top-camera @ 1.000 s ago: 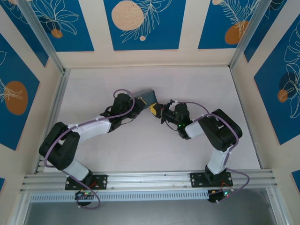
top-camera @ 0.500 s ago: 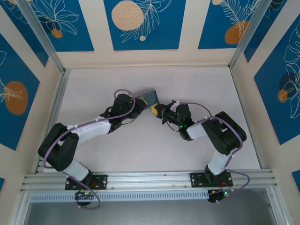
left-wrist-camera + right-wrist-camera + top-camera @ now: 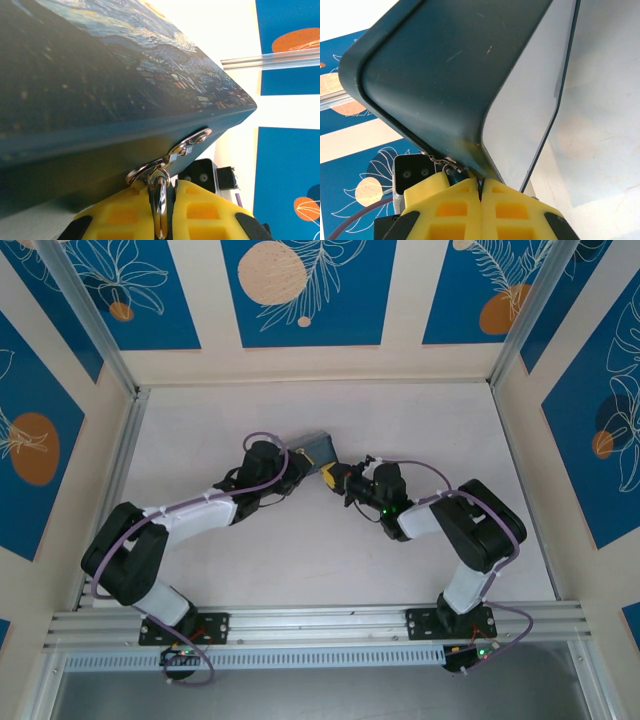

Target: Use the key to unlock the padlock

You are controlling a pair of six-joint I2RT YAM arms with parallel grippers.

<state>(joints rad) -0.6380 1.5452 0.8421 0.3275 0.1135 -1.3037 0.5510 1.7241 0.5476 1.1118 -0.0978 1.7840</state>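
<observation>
Two grippers meet at one corner of the painted box (image 3: 318, 447), which sits near the middle of the table (image 3: 300, 570). Seen from the left wrist, the left gripper (image 3: 161, 189) has its yellow pads drawn narrow around the padlock (image 3: 160, 202). This is a slim silvery piece whose loop threads the ring of the hasp (image 3: 192, 141) on the box's front edge. The pads touch it on both sides, so it reads as pinched and steadied. The right gripper (image 3: 481, 186) comes in from the opposite side, its pads pressed flat together just under the box's rounded corner. Whether the key is nipped between them cannot be told (anything that thin would be lost in the seam between the pads), and no keyhole can be made out either.

The setting-up seems done: the lock is held and both arms are at the hasp, tips just beside each other. The loop looks closed through the hasp, so the unlocking itself is judged not yet done. What is left, most likely, is seating the key in the lock body, turning it and freeing the loop. In that fine work a small misalignment could make the key slip or the lock twist.
</observation>
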